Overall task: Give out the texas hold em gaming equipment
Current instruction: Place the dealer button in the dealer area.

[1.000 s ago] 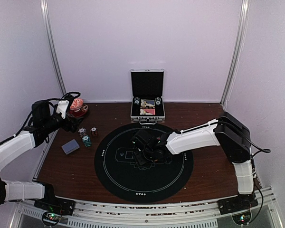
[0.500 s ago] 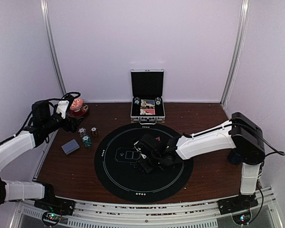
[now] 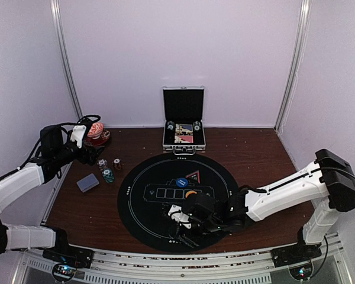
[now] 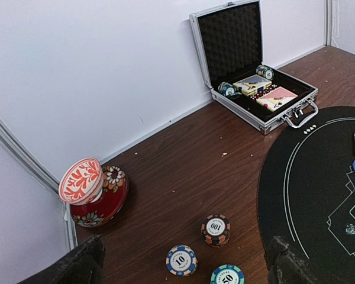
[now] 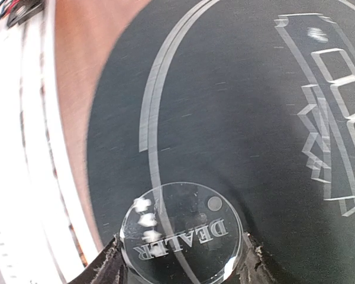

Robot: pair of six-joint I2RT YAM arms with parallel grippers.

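**Clear dealer disc held over the mat's near rim**

Seen from above, the right arm reaches low across the near part of the round black mat [image 3: 143, 204]. The right fingers [image 3: 183, 228] are close to the mat's near rim. A blue disc [image 3: 182, 182] and an orange disc [image 3: 191, 193] lie near the mat's middle. On the table [image 3: 254, 148] left of the mat stand small chip stacks [image 3: 108, 174] and a deck of cards [image 3: 87, 182]. The left fingers [image 3: 96, 155] hang just beyond them. An open metal case [image 3: 184, 127] sits past the mat's far rim.

In the left wrist view, the left fingers are spread wide and grasp nothing. Three chip stacks, marked 100, 10 and 50, stand below them, left of the mat. A red painted jar [image 4: 94, 198] sits further left, by the wall.

In the right wrist view, the right fingers are clenched on a clear disc [image 5: 183, 234] marked DEALER. They pinch it at opposite points of its rim, just above the mat's near rim.

The clear disc looks light, stiff and slick, so an edge pinch could let it pivot or slip. It probably wants lowering flat before release. The chip stacks would be best taken low on their sides, since they could topple.
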